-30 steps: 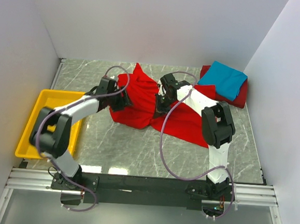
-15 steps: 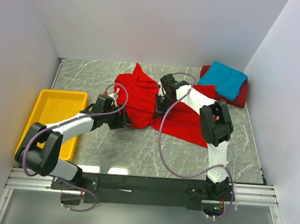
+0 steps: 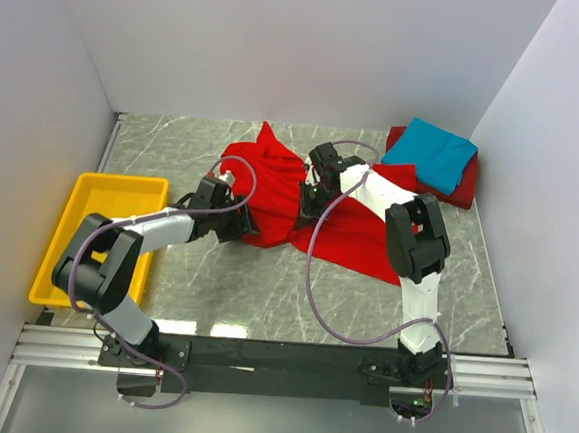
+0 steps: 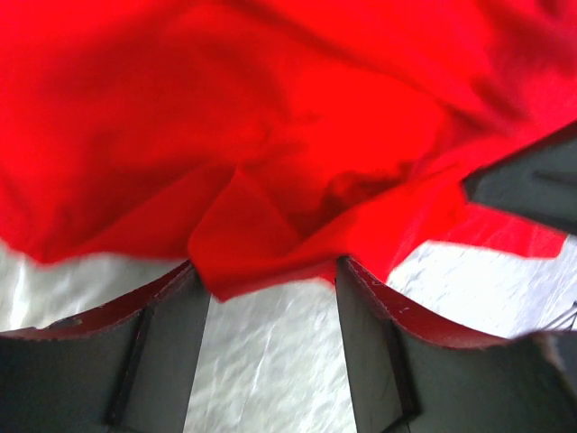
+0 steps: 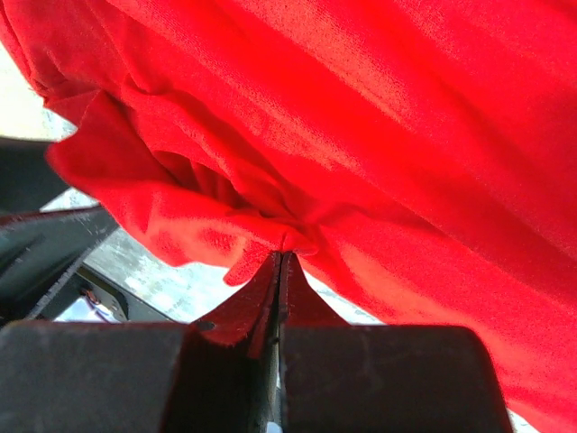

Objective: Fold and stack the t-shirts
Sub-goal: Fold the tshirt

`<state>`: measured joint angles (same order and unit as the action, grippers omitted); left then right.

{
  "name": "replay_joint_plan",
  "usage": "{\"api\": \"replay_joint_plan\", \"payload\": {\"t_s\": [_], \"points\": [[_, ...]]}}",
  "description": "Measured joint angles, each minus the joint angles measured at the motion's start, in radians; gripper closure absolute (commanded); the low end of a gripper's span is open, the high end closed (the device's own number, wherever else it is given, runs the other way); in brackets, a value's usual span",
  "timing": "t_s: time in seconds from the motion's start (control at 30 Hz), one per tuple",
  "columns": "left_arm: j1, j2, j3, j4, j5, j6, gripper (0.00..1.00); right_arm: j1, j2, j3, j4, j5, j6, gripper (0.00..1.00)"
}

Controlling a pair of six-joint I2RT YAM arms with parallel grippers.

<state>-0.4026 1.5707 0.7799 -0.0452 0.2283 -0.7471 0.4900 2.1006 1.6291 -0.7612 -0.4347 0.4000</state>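
A bright red t-shirt (image 3: 271, 190) lies crumpled across the middle of the marble table. My right gripper (image 3: 309, 203) is shut on a pinch of its cloth (image 5: 284, 236) near the shirt's centre. My left gripper (image 3: 246, 225) is open at the shirt's near left edge; a fold of the hem (image 4: 261, 262) hangs between its fingers (image 4: 370, 307) just above the table. A turquoise-blue folded shirt (image 3: 432, 153) lies on a darker red folded shirt (image 3: 461, 188) at the back right.
A yellow plastic tray (image 3: 90, 201) sits at the left edge of the table (image 3: 263, 295). White walls close in the back and both sides. The right arm's cable loops over the table in front of the shirt.
My left gripper has come down and slightly toward the front and now sits at the red shirt's near left hem. The right gripper stays shut on the cloth in place.
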Motion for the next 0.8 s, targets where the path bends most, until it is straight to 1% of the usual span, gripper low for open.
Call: {"api": "replay_joint_plan", "payload": {"t_s": [0.13, 0.53, 0.7, 0.8], "points": [[0.000, 0.044, 0.058, 0.029, 0.003, -0.003, 0.39, 0.000, 0.000, 0.000, 0.000, 0.000, 0.000, 1.00], [0.005, 0.049, 0.151, 0.042, 0.015, -0.025, 0.41, -0.008, 0.000, 0.000, 0.000, 0.003, -0.001, 1.00], [0.014, 0.079, 0.156, 0.045, 0.021, -0.024, 0.41, -0.011, 0.000, 0.000, 0.000, 0.003, -0.001, 1.00], [0.017, 0.082, 0.127, 0.058, 0.029, -0.020, 0.41, -0.011, 0.000, 0.000, 0.000, 0.003, -0.001, 1.00]]}}
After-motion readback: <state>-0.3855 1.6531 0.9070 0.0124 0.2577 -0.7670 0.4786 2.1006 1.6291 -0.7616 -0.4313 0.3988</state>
